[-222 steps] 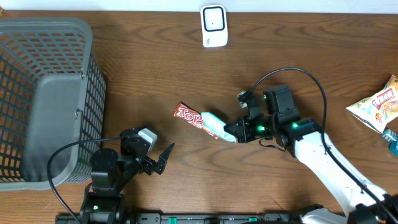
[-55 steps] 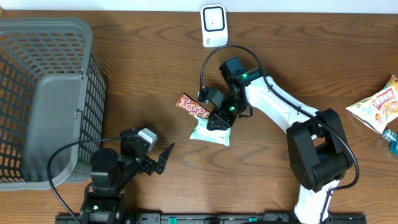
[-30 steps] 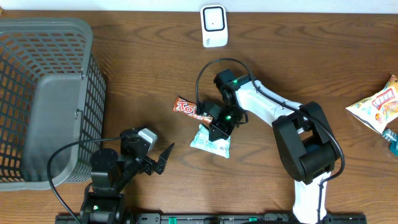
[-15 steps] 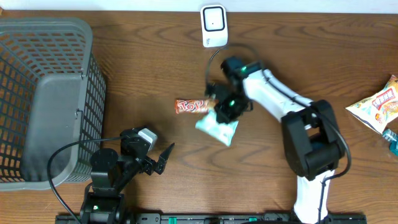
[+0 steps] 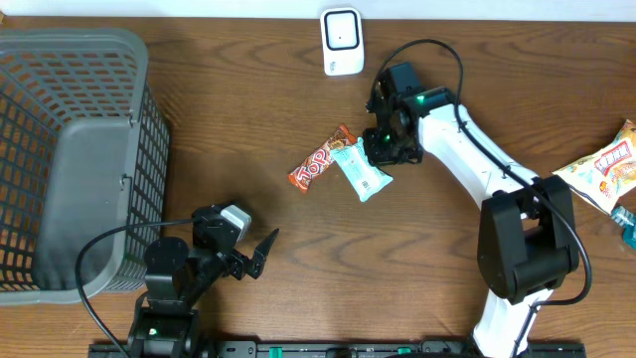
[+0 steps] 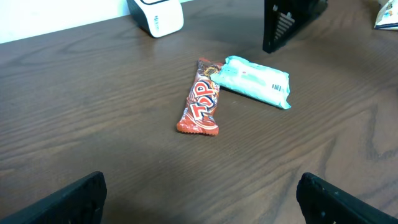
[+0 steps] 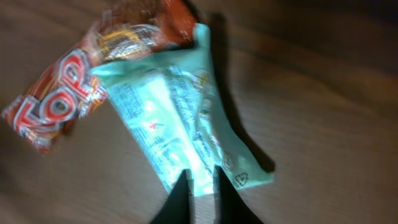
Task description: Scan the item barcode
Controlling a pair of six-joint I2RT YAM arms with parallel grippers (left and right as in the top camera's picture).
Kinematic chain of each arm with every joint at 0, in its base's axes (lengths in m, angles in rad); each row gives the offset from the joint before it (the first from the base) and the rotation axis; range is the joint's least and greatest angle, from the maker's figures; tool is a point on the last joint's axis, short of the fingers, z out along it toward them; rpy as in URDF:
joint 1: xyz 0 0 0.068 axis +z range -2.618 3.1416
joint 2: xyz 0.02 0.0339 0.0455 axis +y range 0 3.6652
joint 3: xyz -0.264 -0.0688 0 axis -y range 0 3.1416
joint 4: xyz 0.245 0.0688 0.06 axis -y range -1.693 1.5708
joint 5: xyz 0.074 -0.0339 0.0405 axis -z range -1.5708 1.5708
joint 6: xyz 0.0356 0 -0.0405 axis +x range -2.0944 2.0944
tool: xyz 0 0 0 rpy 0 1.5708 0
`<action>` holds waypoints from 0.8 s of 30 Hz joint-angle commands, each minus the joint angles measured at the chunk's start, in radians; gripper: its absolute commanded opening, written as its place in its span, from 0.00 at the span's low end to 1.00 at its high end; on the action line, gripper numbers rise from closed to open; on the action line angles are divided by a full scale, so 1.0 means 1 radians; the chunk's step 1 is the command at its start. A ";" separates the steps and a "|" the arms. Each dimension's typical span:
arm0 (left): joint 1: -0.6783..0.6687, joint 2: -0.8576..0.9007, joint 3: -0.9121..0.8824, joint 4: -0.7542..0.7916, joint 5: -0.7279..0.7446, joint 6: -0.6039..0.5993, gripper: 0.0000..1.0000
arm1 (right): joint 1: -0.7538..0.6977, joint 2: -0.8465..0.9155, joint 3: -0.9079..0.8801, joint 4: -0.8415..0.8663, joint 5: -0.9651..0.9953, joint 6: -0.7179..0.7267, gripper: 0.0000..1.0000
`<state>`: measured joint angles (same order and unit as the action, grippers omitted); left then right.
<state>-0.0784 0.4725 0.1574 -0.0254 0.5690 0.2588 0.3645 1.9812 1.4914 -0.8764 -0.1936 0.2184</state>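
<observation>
A mint-green packet [image 5: 360, 171] [image 6: 258, 81] [image 7: 180, 124] lies flat on the wooden table with its printed back up. Its upper end overlaps a red "Top" bar [image 5: 320, 169] [image 6: 202, 106] [image 7: 62, 106]. My right gripper [image 5: 383, 147] [image 7: 202, 177] hovers at the packet's right edge. Its jaws are parted by a narrow gap with nothing held. The white scanner [image 5: 341, 42] [image 6: 157, 15] stands at the table's back edge. My left gripper [image 5: 253, 254] [image 6: 200, 183] rests wide open at the front, well short of both items.
A grey mesh basket [image 5: 75, 40] fills the left side. A yellow snack bag [image 5: 601, 171] lies at the right edge, with a blue item just below it. The right arm [image 5: 467, 149] stretches diagonally from the front right.
The right gripper swung the mint packet up and right toward the scanner, dragging the red bar round, then parted its jaws and let the packet lie. The left arm has not moved.
</observation>
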 commanded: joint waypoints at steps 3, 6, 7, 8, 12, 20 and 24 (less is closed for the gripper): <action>0.003 -0.002 -0.003 0.003 -0.005 -0.009 0.98 | -0.019 -0.005 -0.008 0.051 0.026 0.008 0.79; 0.003 -0.002 -0.003 0.003 -0.005 -0.009 0.98 | -0.044 0.013 -0.012 0.100 -0.103 -0.153 0.80; 0.003 -0.002 -0.003 0.003 -0.005 -0.009 0.98 | -0.051 0.019 -0.014 0.105 -0.132 -0.190 0.85; 0.003 -0.002 -0.003 0.003 -0.005 -0.009 0.98 | -0.055 0.033 -0.015 0.108 -0.153 -0.223 0.88; 0.003 -0.002 -0.003 0.003 -0.005 -0.009 0.98 | -0.060 0.106 -0.015 0.102 -0.216 -0.325 0.83; 0.003 -0.002 -0.003 0.003 -0.005 -0.009 0.98 | -0.048 0.246 -0.015 0.102 -0.277 -0.403 0.70; 0.003 -0.002 -0.003 0.003 -0.005 -0.009 0.98 | -0.034 0.341 -0.015 0.098 -0.178 -0.403 0.01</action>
<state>-0.0784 0.4725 0.1574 -0.0257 0.5690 0.2588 0.3111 2.1727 1.5105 -0.7647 -0.4801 -0.1612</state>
